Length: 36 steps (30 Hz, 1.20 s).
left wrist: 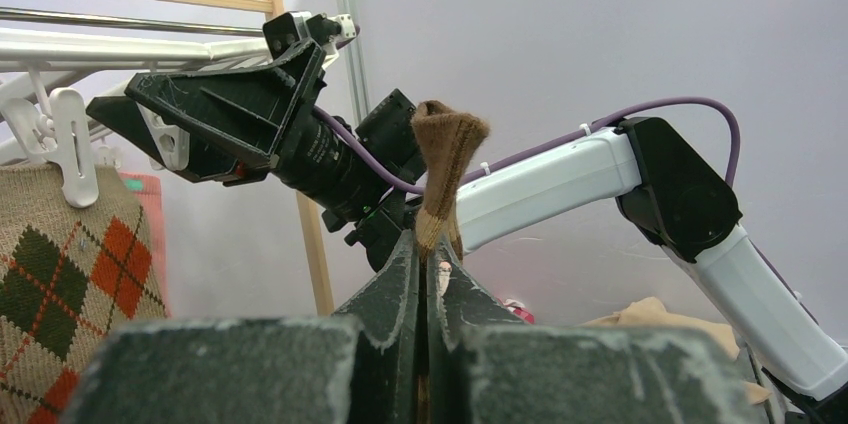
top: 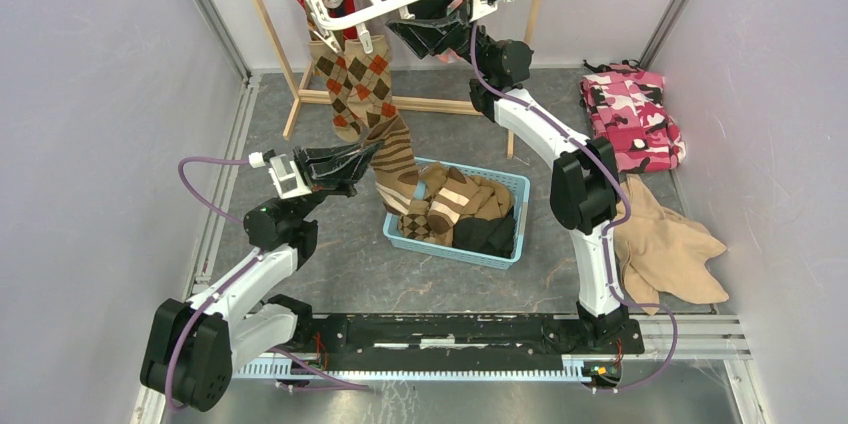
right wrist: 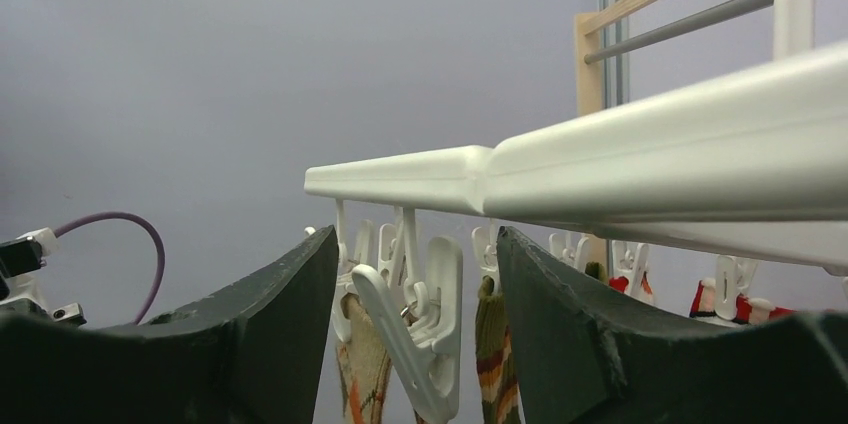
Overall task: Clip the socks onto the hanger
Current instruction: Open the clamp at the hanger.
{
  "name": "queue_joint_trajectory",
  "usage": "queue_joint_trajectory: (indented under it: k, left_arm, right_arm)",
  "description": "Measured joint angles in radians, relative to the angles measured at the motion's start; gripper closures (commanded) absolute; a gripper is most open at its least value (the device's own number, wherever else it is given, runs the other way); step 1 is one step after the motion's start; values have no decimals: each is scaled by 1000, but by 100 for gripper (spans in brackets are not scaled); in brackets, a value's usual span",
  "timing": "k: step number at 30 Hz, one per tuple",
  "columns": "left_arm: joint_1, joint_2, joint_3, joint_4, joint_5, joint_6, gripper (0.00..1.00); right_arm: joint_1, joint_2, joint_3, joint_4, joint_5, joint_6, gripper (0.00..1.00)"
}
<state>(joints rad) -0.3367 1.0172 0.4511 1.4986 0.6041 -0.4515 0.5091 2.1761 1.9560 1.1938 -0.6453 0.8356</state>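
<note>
Up at the back, hanger [right wrist: 650, 159]: a white rack hung from the wooden stand [top: 430, 104], looking tilted from above. It hangs free, so a nudge from either arm could swing it and carry the chosen clip off line.
Basket [top: 450, 252]: light blue, on the table below the hanger, with the unhung socks piled in it. The striped sock's lower end hangs free above the left rim, so a lift is unlikely to snag it or drag other socks over the rim.
Right gripper [right wrist: 418, 244]: up under the hanger's rim, jaws spread to either side of one dangling clip and apparently not squeezing it. If they close off-centre, the clip may twist aside instead of opening.
Left gripper [left wrist: 428, 249]: raised high, just below the hanger's level and near it, jaws pressed together and pinching the striped sock near its end. Its way up passes near the right arm, so the two could touch.
Striped sock [top: 395, 172]: brown and tan, running from the left gripper down towards the basket's left rim. Only a short tip stands above the pinch, so the clip has little cloth to bite and could miss.
Argyle sock [top: 355, 79]: clipped at the hanger's near-left corner, beside the likely route. A brush could tug it free.
Clip [right wrist: 420, 334]: closed, with other clips close by, so the wrong one could get pressed.
</note>
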Motion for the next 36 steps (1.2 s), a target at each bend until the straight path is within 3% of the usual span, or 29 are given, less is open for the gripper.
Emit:
queue_joint_trajectory:
  k: [7, 36]
  left_arm:
    - [0, 0, 0, 0, 0, 0, 98]
    - [0, 0, 0, 0, -1, 0, 98]
  right_arm:
    - [0, 0, 0, 5, 0, 10, 42]
    - [0, 0, 0, 47, -2, 50, 45]
